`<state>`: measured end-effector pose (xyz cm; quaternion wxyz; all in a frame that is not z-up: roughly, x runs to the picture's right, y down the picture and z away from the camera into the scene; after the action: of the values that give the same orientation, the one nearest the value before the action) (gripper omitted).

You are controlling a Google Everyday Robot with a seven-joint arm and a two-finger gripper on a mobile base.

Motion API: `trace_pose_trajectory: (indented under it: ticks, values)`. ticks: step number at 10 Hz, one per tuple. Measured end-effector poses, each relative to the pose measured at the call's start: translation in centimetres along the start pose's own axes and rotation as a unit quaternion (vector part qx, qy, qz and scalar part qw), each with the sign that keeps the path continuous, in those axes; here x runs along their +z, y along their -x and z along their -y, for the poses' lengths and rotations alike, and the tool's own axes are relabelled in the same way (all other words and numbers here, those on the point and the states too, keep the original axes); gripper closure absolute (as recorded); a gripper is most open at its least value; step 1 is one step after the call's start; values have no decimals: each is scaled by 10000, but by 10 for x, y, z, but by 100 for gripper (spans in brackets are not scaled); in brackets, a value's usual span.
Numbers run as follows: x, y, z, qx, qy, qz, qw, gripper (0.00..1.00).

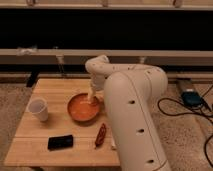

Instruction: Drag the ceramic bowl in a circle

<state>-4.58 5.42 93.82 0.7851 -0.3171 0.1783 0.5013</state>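
Observation:
The ceramic bowl (83,108) is round, shallow and glossy orange-red. It sits near the middle of the wooden table (50,90). My gripper (94,99) reaches down from the white arm (131,110) onto the bowl's far right rim. It seems to touch the rim or the inside of the bowl there.
A small white cup (38,109) stands at the table's left. A black phone-like object (60,142) lies near the front edge. A thin red-brown item (100,135) lies in front of the bowl. Cables and a blue device (191,97) are on the floor at right.

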Motion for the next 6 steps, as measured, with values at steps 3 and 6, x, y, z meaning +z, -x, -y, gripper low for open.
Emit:
trace_pose_trajectory:
  ticks: [3, 6]
  values:
    - [6, -7, 5, 72, -10, -68, 10000, 34]
    - [7, -16, 13, 170, 1, -84, 9998, 64]
